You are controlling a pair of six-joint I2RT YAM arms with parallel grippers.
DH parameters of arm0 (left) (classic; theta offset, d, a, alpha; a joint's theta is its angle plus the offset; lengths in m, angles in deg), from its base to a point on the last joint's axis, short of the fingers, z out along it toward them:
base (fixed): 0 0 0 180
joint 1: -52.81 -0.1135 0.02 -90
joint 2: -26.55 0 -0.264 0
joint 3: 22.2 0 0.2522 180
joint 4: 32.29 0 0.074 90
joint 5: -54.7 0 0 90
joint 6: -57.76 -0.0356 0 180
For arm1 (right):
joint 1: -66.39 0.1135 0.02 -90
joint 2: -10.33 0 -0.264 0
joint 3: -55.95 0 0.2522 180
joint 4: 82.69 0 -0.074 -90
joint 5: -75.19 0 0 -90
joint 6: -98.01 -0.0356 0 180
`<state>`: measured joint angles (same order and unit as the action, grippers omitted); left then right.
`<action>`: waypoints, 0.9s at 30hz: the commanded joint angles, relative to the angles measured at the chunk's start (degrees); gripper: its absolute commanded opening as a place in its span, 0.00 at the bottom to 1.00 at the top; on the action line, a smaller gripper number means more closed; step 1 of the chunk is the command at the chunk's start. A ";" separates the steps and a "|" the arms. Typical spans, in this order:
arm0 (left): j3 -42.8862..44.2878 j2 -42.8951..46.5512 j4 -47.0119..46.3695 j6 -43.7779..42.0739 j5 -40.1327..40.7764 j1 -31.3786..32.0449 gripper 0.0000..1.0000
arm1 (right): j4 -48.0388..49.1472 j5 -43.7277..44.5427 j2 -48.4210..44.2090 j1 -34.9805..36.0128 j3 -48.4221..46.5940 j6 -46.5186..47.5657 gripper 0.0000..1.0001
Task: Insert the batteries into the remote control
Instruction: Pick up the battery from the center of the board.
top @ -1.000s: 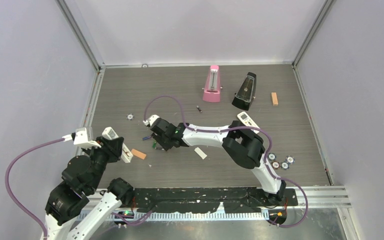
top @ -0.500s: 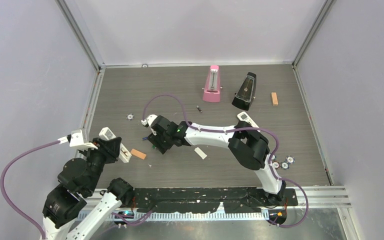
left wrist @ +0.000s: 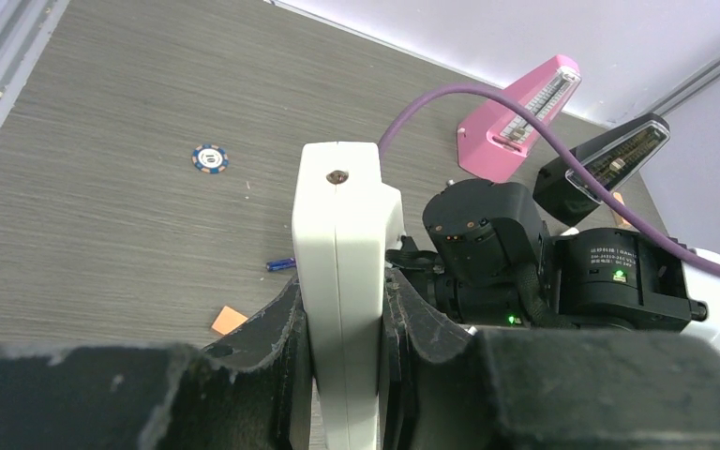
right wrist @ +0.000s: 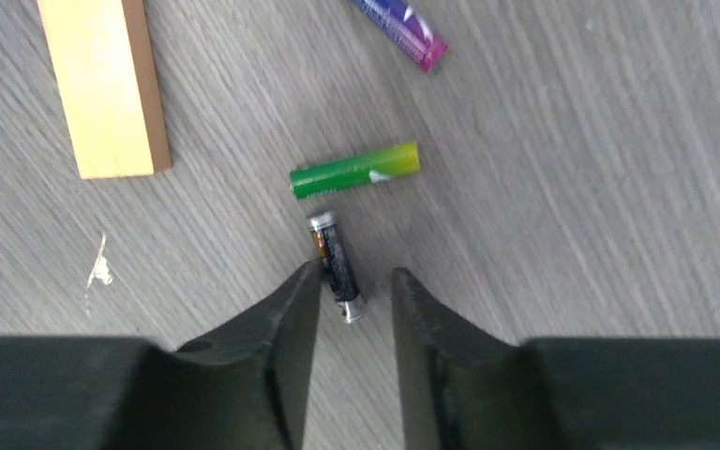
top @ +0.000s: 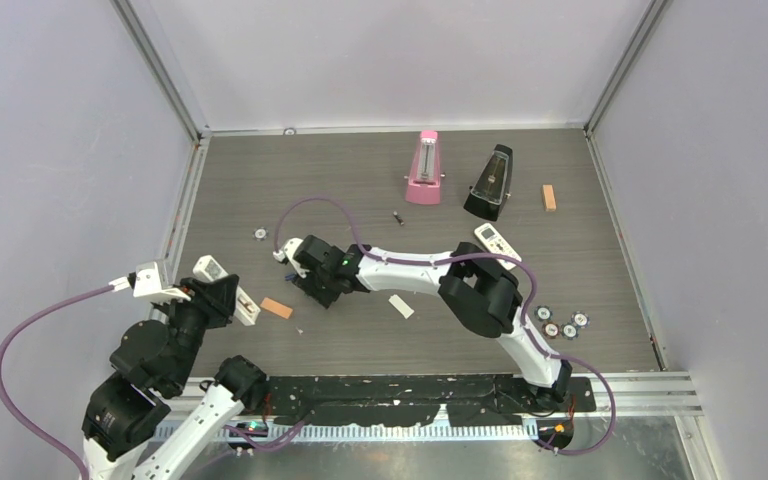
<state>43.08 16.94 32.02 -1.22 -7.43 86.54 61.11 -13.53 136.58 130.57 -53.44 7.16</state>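
The left claw (left wrist: 342, 314) was seen clamped on the remote control (left wrist: 337, 225), which was held on edge between the 2 fingers (left wrist: 281, 328), its end with a small screw standing out past the fingertips. Beyond that end, a blue poker chip (left wrist: 210, 158) was seen on the table (left wrist: 103, 112), off to the left.

The right claw (right wrist: 352, 286) was held low over the table, its jaws parted to a narrow gap and nothing gripped in them. 3 batteries were seen before it. The dark battery (right wrist: 336, 265) lay on the table with its near end inside the gap, close against the left finger (right wrist: 291, 319); contact could not be told for sure. The green battery (right wrist: 354, 170) lay crosswise just beyond the dark one's far tip. The purple battery (right wrist: 401, 21) lay further ahead and slightly right. An orange block (right wrist: 103, 84) lay ahead and to the left, well apart from the fingers.

In the top view, a pink metronome (top: 423, 168), a black metronome (top: 490, 183) and a broader white remote (top: 493, 240) were seen well apart from the right claw, on the side of its forearm.
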 commanded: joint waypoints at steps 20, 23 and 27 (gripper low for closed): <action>0.77 -3.85 -2.27 1.76 -6.34 -0.11 0.00 | 7.25 24.77 -23.55 -5.16 24.82 -30.11 0.05; 0.56 -4.43 -2.61 2.23 -7.36 -0.08 0.00 | 5.89 27.68 -27.57 -8.34 32.04 -36.49 0.05; -1.05 -4.29 -3.96 3.36 -8.78 -0.09 0.00 | 3.49 29.42 -32.50 -11.92 39.08 -44.45 0.07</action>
<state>42.71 12.92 31.80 0.58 -13.74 86.54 66.12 10.42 108.39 120.91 -19.83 -25.64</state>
